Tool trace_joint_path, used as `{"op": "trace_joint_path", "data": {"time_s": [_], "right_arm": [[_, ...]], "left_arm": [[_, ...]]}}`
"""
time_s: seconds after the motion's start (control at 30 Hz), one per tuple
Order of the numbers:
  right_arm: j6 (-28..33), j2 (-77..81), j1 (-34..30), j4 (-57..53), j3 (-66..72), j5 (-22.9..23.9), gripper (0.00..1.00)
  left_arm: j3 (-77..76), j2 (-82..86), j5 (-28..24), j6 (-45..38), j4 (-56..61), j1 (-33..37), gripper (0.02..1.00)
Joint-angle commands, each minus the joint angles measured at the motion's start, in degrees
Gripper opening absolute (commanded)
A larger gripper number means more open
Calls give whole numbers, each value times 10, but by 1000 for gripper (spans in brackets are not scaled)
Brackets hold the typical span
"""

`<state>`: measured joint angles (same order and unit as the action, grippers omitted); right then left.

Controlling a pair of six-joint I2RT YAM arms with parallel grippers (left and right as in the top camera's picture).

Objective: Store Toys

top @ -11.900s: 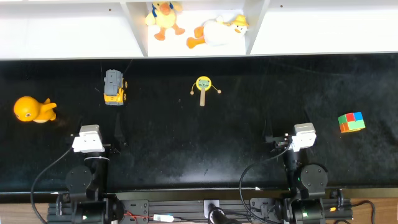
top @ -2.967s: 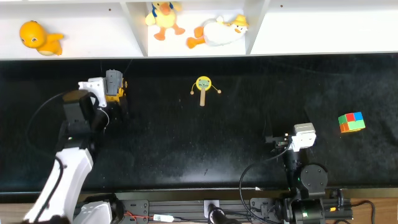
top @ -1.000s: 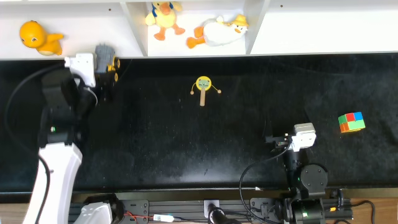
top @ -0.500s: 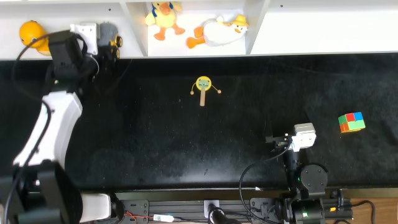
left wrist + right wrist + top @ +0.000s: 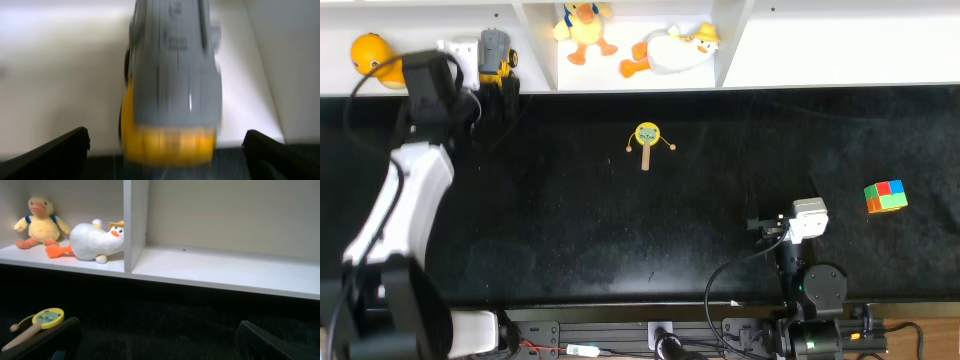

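Landing truck [image 5: 170, 75] on shelf [image 5: 60, 75], left bay, near duck [image 5: 370, 50], lifted off bench [image 5: 620, 230] moments ago. Left claw [image 5: 166, 145] spread, not pinching. Right claw [image 5: 157, 345] spread, parked. Rattle [image 5: 647, 138], cube [image 5: 885, 196] remain.

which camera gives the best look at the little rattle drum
The top view: the rattle drum lies whole on the black table, with its round head, stick and both beads clear from above. The right wrist view shows the rattle drum low and side-on, foreshortened.
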<state>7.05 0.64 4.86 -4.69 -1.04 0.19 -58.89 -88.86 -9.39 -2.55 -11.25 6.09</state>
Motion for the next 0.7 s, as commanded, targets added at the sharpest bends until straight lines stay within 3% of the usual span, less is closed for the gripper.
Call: {"op": "trace_joint_path", "data": {"time_s": [0.03,0.1,0.2,0.37,0.47,0.53,0.7], "right_arm": [[-7,-4,-4,3,8,-6,996],[-7,-4,-4,3,8,-6,996],[-7,-4,-4,3,8,-6,996],[-7,-4,-4,3,8,-6,993],[-7,-4,-4,3,8,-6,996],[-7,-4,-4,3,8,-6,993],[-7,-4,-4,3,8,-6,998]], "left_arm": [[128,163,42,-5,0,-2,998],[201,245,77,-5,2,-2,998],[311,384,78,-1,12,-2,998],[477,575,0,15,182,-2,998],[552,666,-10,15,240,-2,998],[583,719,-9,15,240,-2,998],[584,825,24,46,107,-13,998]]}}
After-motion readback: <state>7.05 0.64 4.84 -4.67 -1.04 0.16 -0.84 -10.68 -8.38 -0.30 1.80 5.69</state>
